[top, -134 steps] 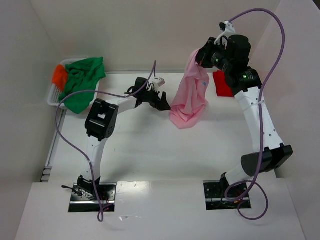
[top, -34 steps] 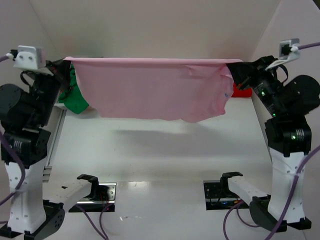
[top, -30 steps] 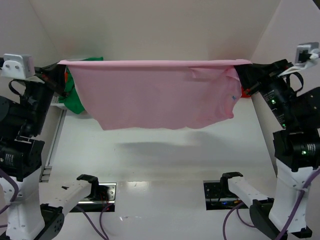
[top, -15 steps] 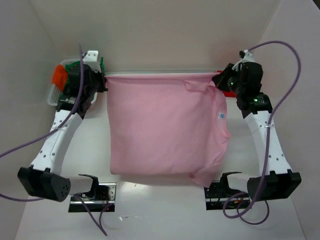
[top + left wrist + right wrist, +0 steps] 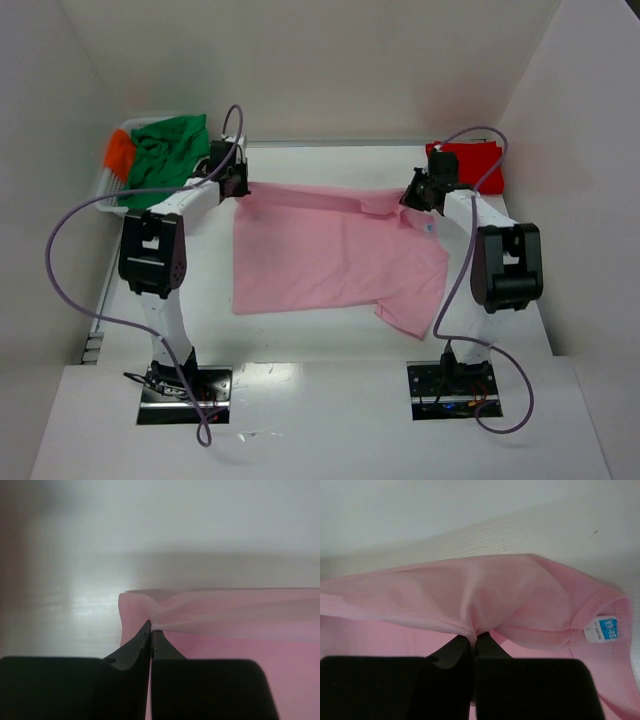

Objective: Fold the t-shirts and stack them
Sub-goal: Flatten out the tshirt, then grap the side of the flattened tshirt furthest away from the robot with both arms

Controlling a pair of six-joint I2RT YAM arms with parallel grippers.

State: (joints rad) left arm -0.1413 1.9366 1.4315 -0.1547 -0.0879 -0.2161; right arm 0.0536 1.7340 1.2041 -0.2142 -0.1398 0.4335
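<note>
The light pink t-shirt (image 5: 330,255) lies spread on the white table, its far edge stretched between my two grippers. My left gripper (image 5: 237,185) is shut on the shirt's far left corner (image 5: 137,611), black fingers (image 5: 135,652) pinching the cloth. At the far right, my right gripper (image 5: 418,192) is shut on the edge near the collar (image 5: 470,625), where a blue size label (image 5: 607,628) shows. One sleeve (image 5: 410,315) sticks out at the near right. A red t-shirt (image 5: 470,165) lies folded at the far right. Green (image 5: 165,150) and orange (image 5: 118,152) t-shirts sit heaped at the far left.
A white basket (image 5: 105,195) at the far left corner holds the green and orange shirts. White walls close in the table on three sides. Purple cables loop off both arms. The arm bases (image 5: 185,385) stand at the near edge.
Both grippers, which held the pink shirt stretched high in the air, have come down and back; the shirt now lies flat on the table with its far edge still gripped.
</note>
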